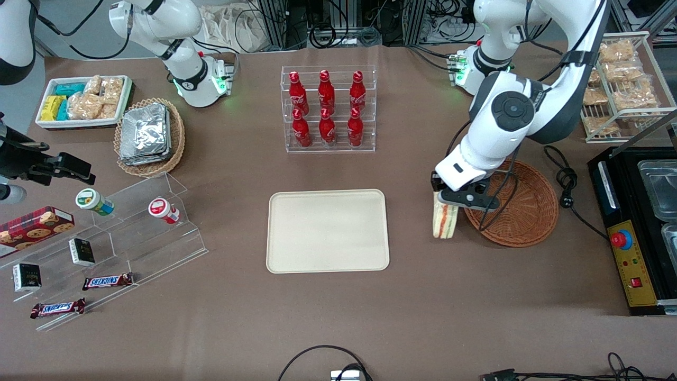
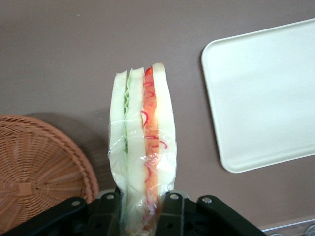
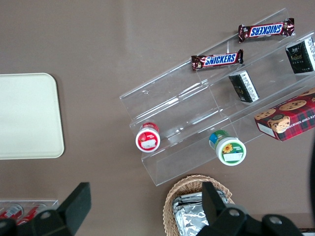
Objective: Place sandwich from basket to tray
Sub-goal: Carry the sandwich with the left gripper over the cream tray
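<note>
Plastic-wrapped and hanging cut edge outward, the sandwich (image 2: pixel 142 142) is pinched by one end in the claw (image 1: pixel 443 200), whose fingers (image 2: pixel 170 209) press the outer bread slices. It hangs in the air just outside the basket (image 1: pixel 521 211) rim, above bare desk (image 1: pixel 423 296), with the tray (image 1: pixel 327 230) well apart toward the parked arm's end. The hold covers little of the wedge, and the film looks slippery, so a quick swing could let it slide or twist out. Released short, it would land on the desk; squeezed harder, the soft bread could crush.
</note>
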Robot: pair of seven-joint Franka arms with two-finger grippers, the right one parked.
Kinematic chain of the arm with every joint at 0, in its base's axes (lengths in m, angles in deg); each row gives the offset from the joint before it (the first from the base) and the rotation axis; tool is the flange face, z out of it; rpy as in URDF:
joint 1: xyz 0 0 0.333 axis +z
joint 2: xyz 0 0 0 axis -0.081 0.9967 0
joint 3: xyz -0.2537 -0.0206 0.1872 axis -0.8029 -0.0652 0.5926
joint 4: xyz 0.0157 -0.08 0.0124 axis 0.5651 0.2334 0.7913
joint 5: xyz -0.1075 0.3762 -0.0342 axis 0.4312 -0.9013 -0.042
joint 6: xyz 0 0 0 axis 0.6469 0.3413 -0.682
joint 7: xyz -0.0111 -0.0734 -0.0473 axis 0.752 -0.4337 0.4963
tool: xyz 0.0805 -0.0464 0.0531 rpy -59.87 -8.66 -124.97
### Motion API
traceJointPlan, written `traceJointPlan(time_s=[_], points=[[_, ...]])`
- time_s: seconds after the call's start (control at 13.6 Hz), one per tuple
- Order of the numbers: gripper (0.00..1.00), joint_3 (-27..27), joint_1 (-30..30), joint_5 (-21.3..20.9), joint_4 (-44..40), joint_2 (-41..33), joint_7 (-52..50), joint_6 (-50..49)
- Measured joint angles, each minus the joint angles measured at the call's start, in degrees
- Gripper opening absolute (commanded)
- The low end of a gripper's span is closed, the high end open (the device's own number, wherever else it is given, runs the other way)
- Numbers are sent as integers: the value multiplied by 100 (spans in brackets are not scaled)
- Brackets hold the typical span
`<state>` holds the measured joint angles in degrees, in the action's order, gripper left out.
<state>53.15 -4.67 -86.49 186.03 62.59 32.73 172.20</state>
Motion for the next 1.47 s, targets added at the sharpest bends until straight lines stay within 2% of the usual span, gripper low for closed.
traceJointPlan(time_s=[0.37, 0.59, 0.88, 1.17, 1.47], points=[[24, -62, -515, -43, -464, 434, -652, -16], [24, -66, -850, -396, -710, 731, -1215, -17], [24, -67, -1256, -633, -1187, 1265, -1622, -17], [24, -65, -1598, -1329, -1601, 1939, -2350, -18], [24, -62, -1779, -1450, -1993, 2517, -2502, -18]])
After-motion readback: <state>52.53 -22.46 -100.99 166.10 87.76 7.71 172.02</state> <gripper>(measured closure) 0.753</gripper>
